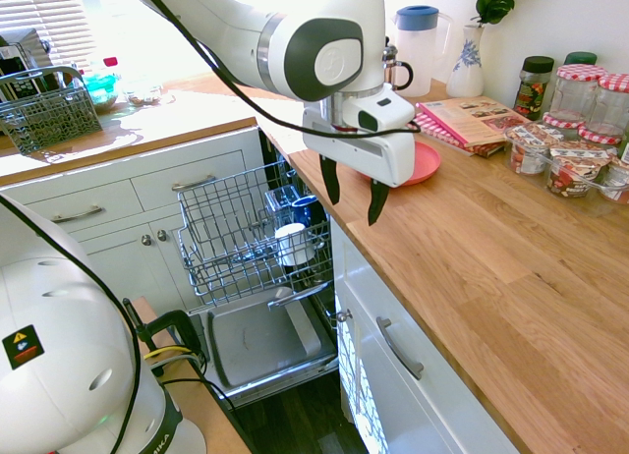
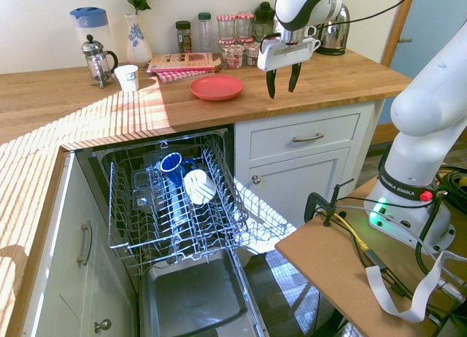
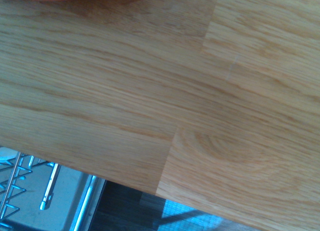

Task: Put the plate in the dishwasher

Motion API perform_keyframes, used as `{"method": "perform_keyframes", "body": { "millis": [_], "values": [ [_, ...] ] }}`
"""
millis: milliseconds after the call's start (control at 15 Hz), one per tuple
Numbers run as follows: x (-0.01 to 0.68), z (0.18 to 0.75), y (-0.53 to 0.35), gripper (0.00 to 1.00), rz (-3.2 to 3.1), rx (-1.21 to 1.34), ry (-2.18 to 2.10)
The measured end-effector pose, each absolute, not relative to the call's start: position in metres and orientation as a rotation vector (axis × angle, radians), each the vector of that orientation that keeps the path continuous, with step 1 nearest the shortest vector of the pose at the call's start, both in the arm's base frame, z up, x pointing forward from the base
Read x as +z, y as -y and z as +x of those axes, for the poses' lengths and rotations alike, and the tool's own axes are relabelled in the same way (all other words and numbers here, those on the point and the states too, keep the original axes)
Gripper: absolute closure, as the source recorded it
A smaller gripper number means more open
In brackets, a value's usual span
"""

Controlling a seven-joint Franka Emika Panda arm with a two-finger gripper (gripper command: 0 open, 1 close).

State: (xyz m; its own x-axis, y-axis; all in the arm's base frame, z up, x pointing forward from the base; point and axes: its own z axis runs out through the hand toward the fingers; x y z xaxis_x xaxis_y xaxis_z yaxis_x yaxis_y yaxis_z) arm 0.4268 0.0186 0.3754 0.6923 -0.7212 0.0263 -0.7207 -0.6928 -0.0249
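One plate [image 2: 217, 87] is lying flat on the counter [image 2: 87, 111], near the gripper [image 2: 283, 80] but apart. Its fingers are hanging spread and empty, pointing down.

Mid-frame, bare surface [image 2: 321, 78] surrounds the plate [image 2: 217, 87]; a book [image 2: 184, 61] and jars [image 2: 235, 51] crowd behind it. Cups [image 2: 198, 186] occupy the rack's [image 2: 124, 220] centre.

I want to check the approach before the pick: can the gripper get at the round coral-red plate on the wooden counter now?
Probably yes. The gripper hangs open, pointing down, beside the round coral-red plate; bare wooden counter lies between them, nothing on the plate.
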Motion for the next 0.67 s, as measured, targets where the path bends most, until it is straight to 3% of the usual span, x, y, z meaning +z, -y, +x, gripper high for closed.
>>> {"method": "perform_keyframes", "body": {
  "millis": [400, 667],
  "values": [
    [0.395, 0.443, -0.011, 0.00, -2.799, -0.084, -1.270],
    [0.409, 0.496, 0.015, 0.00, -2.682, -0.083, -1.291]
  ]
}}
